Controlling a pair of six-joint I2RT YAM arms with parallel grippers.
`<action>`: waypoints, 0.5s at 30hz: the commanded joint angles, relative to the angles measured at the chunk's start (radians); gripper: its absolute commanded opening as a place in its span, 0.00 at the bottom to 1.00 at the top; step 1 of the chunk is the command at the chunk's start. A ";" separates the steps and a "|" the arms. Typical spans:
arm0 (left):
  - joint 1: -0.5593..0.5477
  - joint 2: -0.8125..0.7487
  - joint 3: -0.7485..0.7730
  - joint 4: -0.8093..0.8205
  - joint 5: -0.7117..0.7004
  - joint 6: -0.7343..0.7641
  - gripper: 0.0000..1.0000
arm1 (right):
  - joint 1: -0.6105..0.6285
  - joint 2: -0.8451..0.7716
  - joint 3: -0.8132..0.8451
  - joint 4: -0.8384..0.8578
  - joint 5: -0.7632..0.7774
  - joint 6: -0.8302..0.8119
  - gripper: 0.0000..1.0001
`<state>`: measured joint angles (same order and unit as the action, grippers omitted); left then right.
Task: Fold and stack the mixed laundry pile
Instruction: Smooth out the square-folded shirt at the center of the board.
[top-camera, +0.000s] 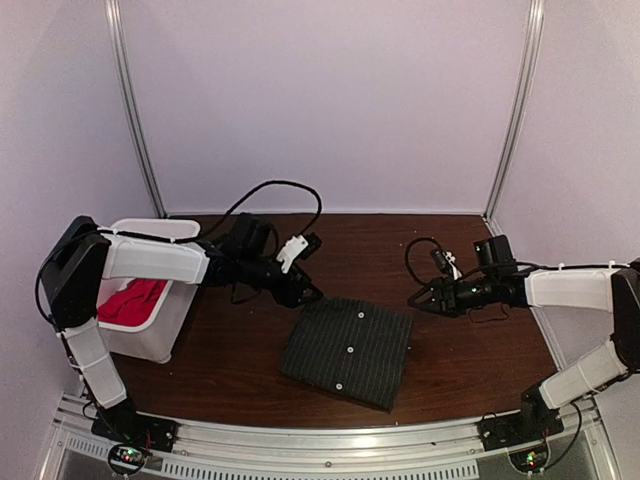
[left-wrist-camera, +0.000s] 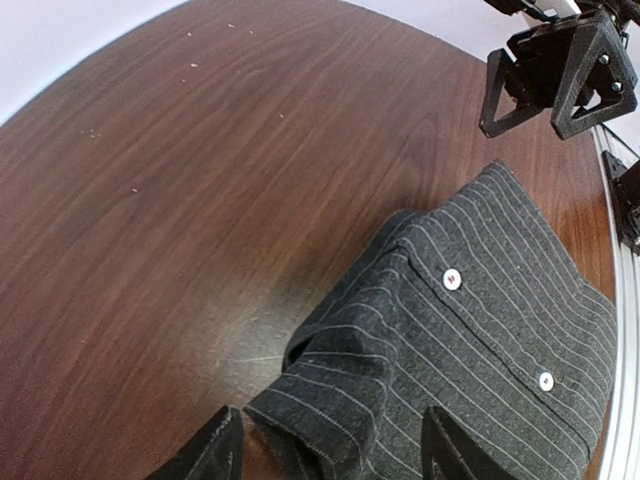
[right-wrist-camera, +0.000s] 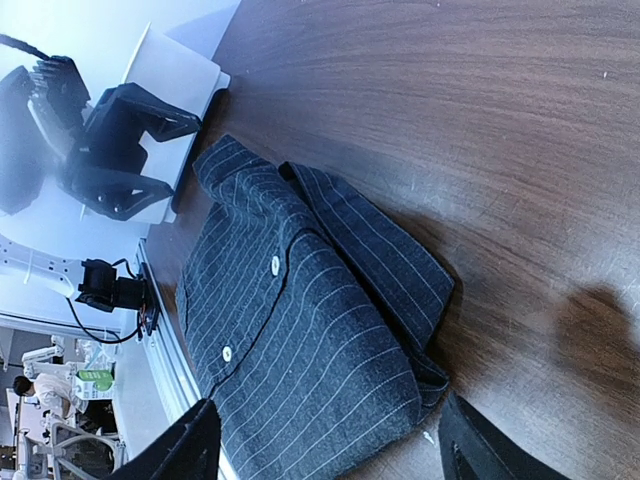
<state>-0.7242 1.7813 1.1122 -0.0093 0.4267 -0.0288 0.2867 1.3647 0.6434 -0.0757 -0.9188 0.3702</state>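
The dark pinstriped shirt (top-camera: 347, 350) lies folded into a rough square on the brown table, buttons facing up. My left gripper (top-camera: 308, 292) hovers at its far left corner, jaws open; in the left wrist view that folded corner (left-wrist-camera: 330, 400) sits between the spread fingers (left-wrist-camera: 215, 452) without being pinched. My right gripper (top-camera: 417, 299) is just off the shirt's far right corner and open. In the right wrist view the shirt (right-wrist-camera: 300, 330) fills the space below its spread fingers (right-wrist-camera: 478, 450), untouched. The red T-shirt (top-camera: 132, 300) lies bunched inside the bin.
A white plastic bin (top-camera: 172, 322) stands at the table's left, under my left arm. Black cables loop over the back of the table (top-camera: 290, 190). A metal rail (top-camera: 330, 440) runs along the near edge. Pale walls enclose the table on three sides.
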 joint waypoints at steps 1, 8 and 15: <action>-0.004 0.065 0.003 0.083 0.094 -0.042 0.62 | 0.016 0.029 -0.057 0.116 0.027 0.007 0.76; 0.000 0.148 0.046 0.099 0.112 -0.050 0.58 | 0.053 0.119 -0.067 0.201 0.014 0.000 0.66; 0.064 0.151 -0.018 0.218 0.176 -0.154 0.03 | 0.067 0.211 -0.005 0.215 0.034 -0.024 0.27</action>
<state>-0.6994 1.9327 1.1194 0.0841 0.5514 -0.1204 0.3489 1.5398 0.5854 0.1047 -0.9115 0.3668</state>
